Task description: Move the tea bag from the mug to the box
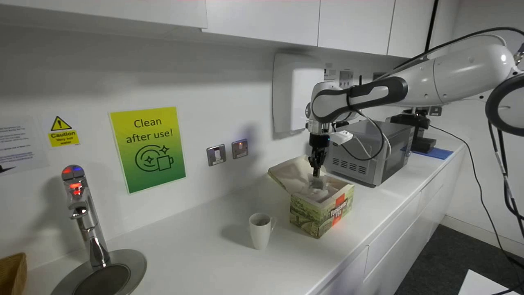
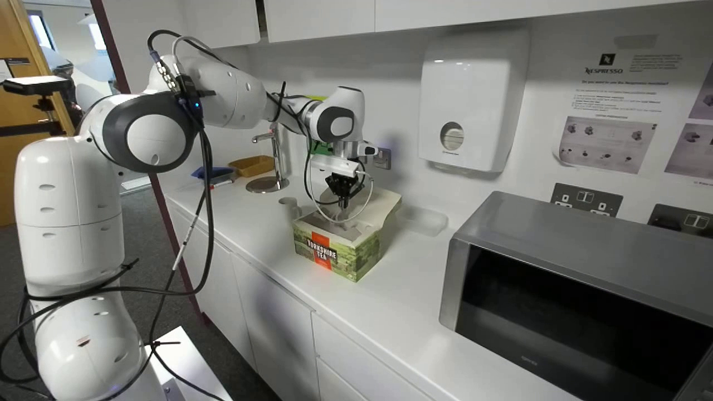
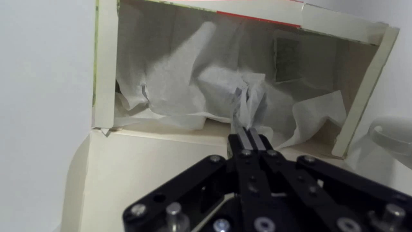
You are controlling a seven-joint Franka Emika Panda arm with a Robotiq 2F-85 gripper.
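Note:
The Yorkshire Tea box [image 1: 310, 215] stands open on the counter with its pale flap raised; it also shows in an exterior view [image 2: 365, 257] and in the wrist view [image 3: 104, 71]. My gripper [image 1: 316, 173] points down over the opening. In the wrist view my gripper [image 3: 248, 130] is shut on a crumpled whitish tea bag [image 3: 247, 101]. The tea bag [image 1: 317, 182] hangs just below the fingertips, at the box's opening. Whether it touches the paper inside is unclear. The white mug [image 1: 260, 234] stands upright beside the box, partly visible in the wrist view [image 3: 394, 138].
Crumpled white paper [image 3: 173, 83] lines the box, and another flat tea bag [image 3: 287, 59] lies inside. A grey microwave [image 1: 356, 164] stands beside the box. A clear plastic tray [image 2: 426, 221] lies behind the box. A tap [image 1: 88, 221] and round drain [image 1: 137, 266] are beyond the mug.

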